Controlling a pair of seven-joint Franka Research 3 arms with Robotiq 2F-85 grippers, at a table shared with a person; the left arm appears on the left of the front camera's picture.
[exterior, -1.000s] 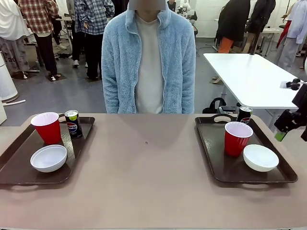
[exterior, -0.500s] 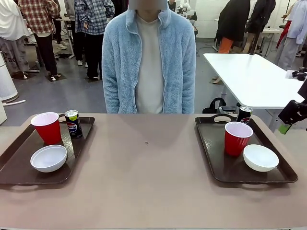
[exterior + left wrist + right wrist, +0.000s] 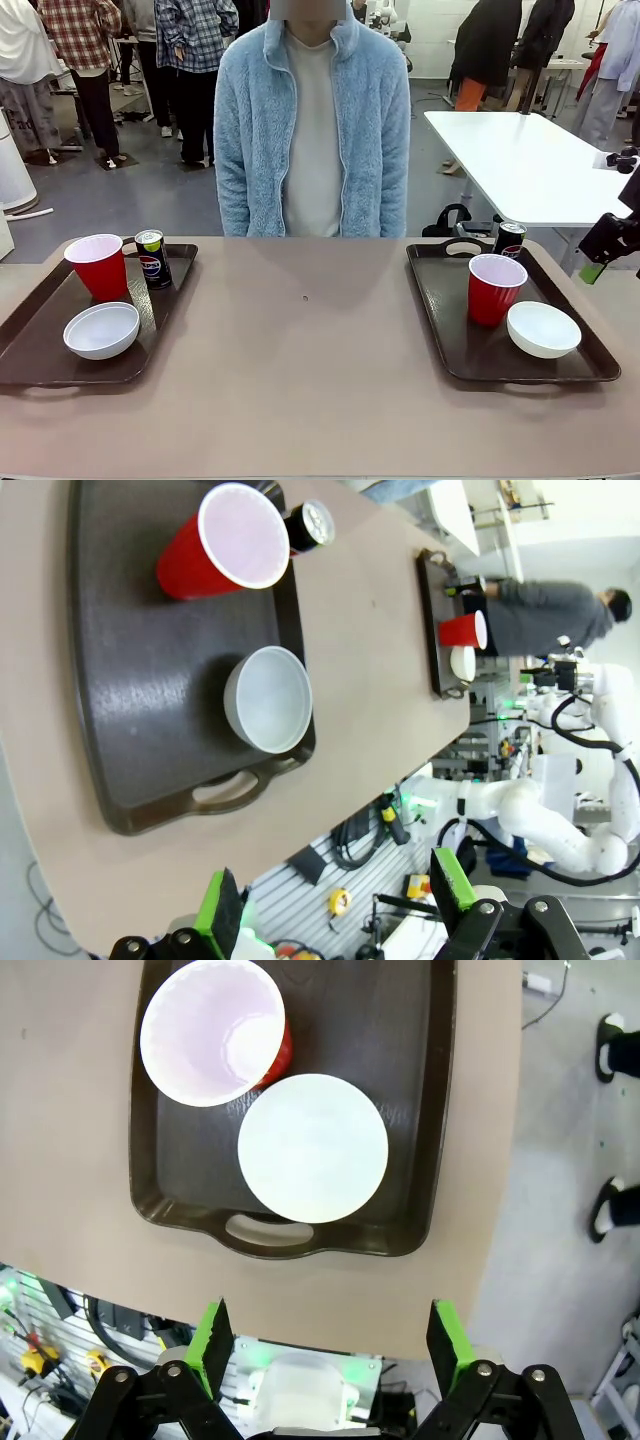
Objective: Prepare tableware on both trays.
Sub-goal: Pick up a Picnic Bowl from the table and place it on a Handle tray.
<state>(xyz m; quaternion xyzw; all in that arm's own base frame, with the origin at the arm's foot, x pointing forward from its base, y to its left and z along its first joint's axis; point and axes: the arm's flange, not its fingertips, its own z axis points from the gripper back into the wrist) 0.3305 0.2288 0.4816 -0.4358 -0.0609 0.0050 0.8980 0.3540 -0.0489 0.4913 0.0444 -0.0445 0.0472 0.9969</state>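
Observation:
The left tray (image 3: 30, 340) carries a red cup (image 3: 97, 265), a dark soda can (image 3: 152, 258) and a white bowl (image 3: 101, 330). On the right tray (image 3: 440, 320) stand a red cup (image 3: 495, 288), a white bowl (image 3: 543, 329) and a can (image 3: 509, 238) at its far rim. My left gripper (image 3: 333, 900) hangs open high above the near end of the left tray (image 3: 120, 730), holding nothing. My right gripper (image 3: 330, 1345) is open and empty above the near handle of the right tray (image 3: 270, 1230), and shows at the picture's right edge (image 3: 600, 262).
A person in a light blue fleece jacket (image 3: 310, 130) stands at the far side of the tan table (image 3: 300, 370), hands out of sight. A white table (image 3: 520, 160) stands behind on the right. Other people stand farther back.
My right gripper has hardly moved and is still above the right tray. The tableware has not moved.

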